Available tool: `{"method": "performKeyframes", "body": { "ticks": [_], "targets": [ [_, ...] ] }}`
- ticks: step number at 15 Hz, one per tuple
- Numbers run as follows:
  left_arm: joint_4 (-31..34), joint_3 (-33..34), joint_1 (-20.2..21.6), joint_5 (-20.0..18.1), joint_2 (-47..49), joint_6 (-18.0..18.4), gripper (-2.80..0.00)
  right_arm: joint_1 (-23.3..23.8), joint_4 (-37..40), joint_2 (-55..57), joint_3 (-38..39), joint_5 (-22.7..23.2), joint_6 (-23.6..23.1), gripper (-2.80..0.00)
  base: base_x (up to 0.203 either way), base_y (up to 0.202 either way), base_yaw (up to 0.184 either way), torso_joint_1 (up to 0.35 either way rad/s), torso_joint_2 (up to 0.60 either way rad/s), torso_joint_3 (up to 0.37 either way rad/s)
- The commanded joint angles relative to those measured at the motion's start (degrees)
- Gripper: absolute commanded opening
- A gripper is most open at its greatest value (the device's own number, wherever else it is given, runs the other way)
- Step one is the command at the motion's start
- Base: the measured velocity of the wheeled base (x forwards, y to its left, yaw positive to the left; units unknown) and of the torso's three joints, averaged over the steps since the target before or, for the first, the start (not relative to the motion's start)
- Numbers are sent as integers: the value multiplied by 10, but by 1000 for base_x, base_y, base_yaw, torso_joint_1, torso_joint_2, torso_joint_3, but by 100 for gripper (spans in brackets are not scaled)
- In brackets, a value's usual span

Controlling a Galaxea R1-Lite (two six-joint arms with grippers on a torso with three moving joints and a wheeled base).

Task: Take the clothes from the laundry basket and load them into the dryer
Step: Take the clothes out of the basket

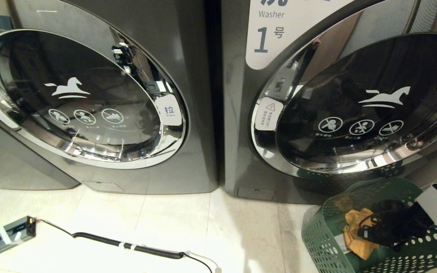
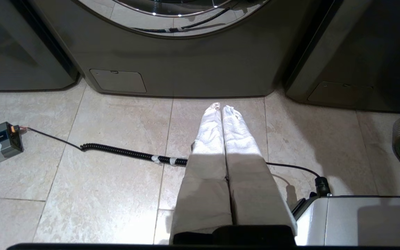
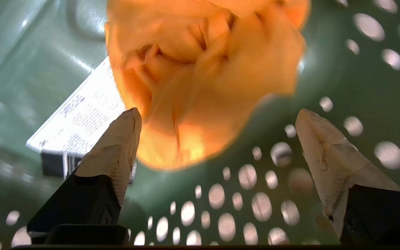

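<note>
Clothes [image 3: 203,80] of bright orange fabric lie bunched inside the laundry basket [image 1: 317,235], just ahead of the right claw [image 3: 217,118], whose fingers stand wide apart and grip nothing; one fingertip [image 3: 123,139] sits at the bundle's edge. A white printed label [image 3: 78,121] lies beside that finger on the basket's floor. Left claw [image 2: 221,108] hangs over the tiled floor [image 2: 99,180] with its fingers pressed together, a coiled black cable [image 2: 123,152] passing under it.

Beige tiled floor [image 1: 173,223], glossy under bright light. Two grey washers [image 1: 188,159] side by side at 12 o'clock. Grey power box [image 1: 8,236] with coiled cable [image 1: 127,245] at 8 o'clock.
</note>
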State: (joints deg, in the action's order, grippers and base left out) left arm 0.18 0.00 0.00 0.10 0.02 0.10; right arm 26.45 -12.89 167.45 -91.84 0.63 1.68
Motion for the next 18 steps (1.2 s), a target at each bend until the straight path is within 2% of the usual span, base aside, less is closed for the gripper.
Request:
{"method": "performKeyframes", "body": {
  "ticks": [1, 5, 10, 11, 18],
  "targets": [
    [0, 0, 0, 0, 0, 0, -280, -1, -4, 33, -25, 2, 0, 0, 0, 0, 0, 0, 0, 0],
    [0, 0, 1, 0, 0, 0, -280, 0, -37, 77, -71, 5, 7, 0, 0, 0, 0, 0, 0, 0],
    [0, 0, 0, 0, 0, 0, -280, 0, -38, 84, -64, 33, 14, 0, 0, 0, 0, 0, 0, 0],
    [0, 0, 1, 0, 0, 0, -280, 0, -38, 84, -64, 34, 14, -280, 0, 0, 0, 0, 0, 0],
    [0, 0, 0, 0, 0, 0, -280, 0, -35, 84, -64, 41, 17, -280, 0, 0, 0, 0, 0, 0]
  ]
}}
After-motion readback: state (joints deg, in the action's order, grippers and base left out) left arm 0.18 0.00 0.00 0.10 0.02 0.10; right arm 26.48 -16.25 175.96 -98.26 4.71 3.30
